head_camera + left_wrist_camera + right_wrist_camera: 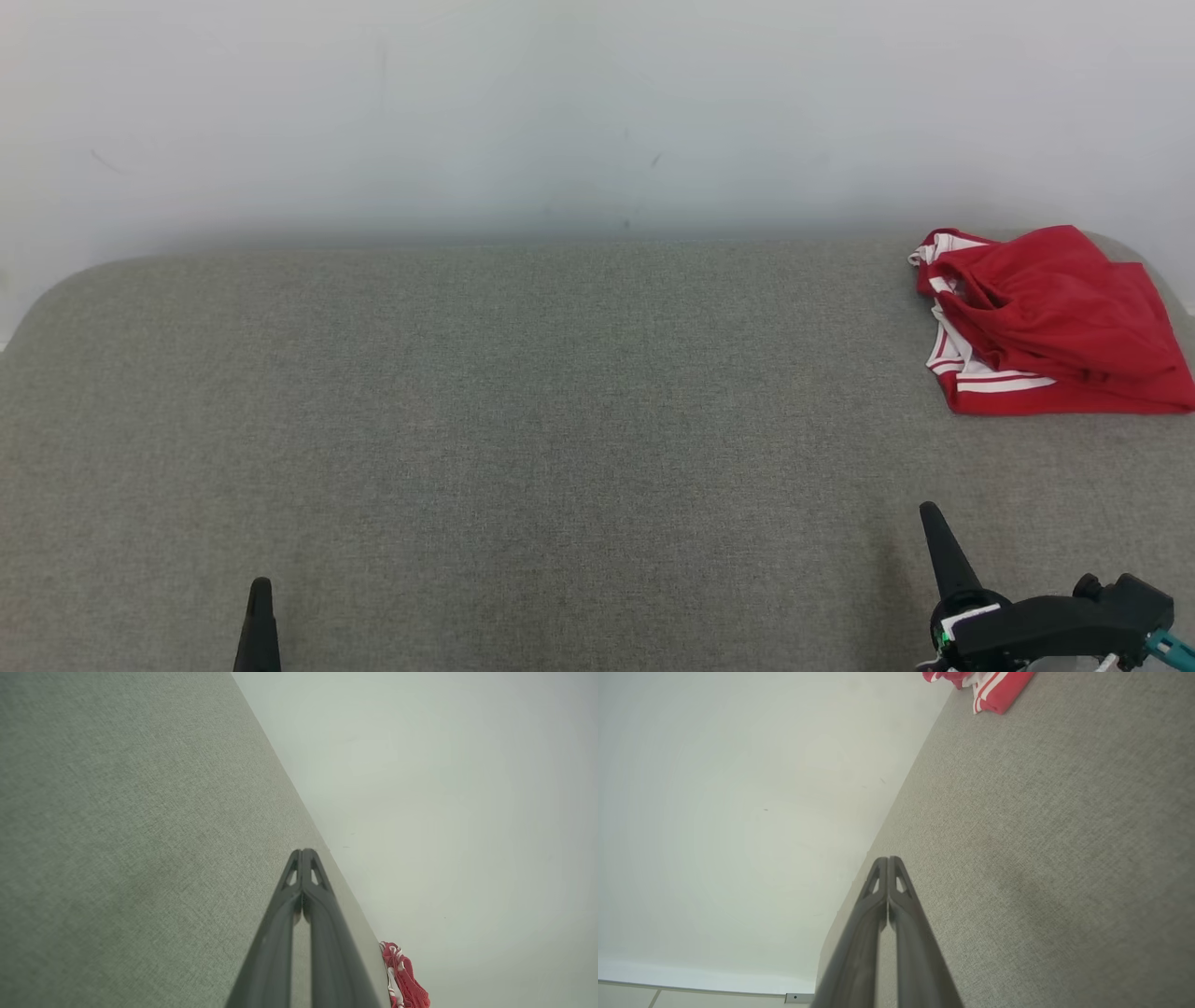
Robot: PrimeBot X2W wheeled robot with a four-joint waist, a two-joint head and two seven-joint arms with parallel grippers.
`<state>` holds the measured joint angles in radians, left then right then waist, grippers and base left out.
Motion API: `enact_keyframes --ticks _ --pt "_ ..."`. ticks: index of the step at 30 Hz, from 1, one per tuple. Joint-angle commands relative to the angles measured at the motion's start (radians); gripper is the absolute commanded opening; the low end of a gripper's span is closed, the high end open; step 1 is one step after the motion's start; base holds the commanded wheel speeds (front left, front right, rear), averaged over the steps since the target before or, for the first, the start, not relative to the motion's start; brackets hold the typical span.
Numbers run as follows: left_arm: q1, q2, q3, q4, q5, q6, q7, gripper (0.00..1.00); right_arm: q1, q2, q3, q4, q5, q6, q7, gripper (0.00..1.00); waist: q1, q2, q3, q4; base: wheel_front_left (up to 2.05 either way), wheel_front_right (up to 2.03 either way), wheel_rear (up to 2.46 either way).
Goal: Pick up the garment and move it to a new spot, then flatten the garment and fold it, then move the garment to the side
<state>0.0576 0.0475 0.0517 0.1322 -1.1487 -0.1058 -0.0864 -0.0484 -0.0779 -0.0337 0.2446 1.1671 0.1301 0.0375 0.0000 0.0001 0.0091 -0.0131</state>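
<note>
Red garment point(1050, 322), white-striped, lies bunched at the far right corner of the grey surface point(523, 420), its long side running across. Right fingers point(943, 555) are nearer, with the garment ahead and slightly right. Left fingers point(260, 621) are well apart from it.

Left wrist view: fingers pressed together, empty; garment low right.

Right wrist view: fingers clenched, empty; garment far ahead.

garment point(1055, 317) cut by right edge, left gripper point(260, 588) cropped below
</note>
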Motion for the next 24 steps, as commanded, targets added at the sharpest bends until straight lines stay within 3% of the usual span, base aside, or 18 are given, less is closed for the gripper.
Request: enact_keyframes --ticks 1,24 --pt "0.002 0.004 0.005 -0.014 -0.030 -0.006 0.004 0.00 -0.020 -0.003 -0.007 -0.007 0.030 0.001 0.009 0.00 0.0000 -0.0001 0.000 0.000 0.00 0.00 0.00" --pt "0.008 0.004 0.012 -0.040 -0.249 -0.017 0.042 0.00 -0.038 0.003 -0.041 -0.003 0.239 0.001 0.086 0.00 0.0000 -0.0001 -0.002 0.006 0.00 0.00 0.00"
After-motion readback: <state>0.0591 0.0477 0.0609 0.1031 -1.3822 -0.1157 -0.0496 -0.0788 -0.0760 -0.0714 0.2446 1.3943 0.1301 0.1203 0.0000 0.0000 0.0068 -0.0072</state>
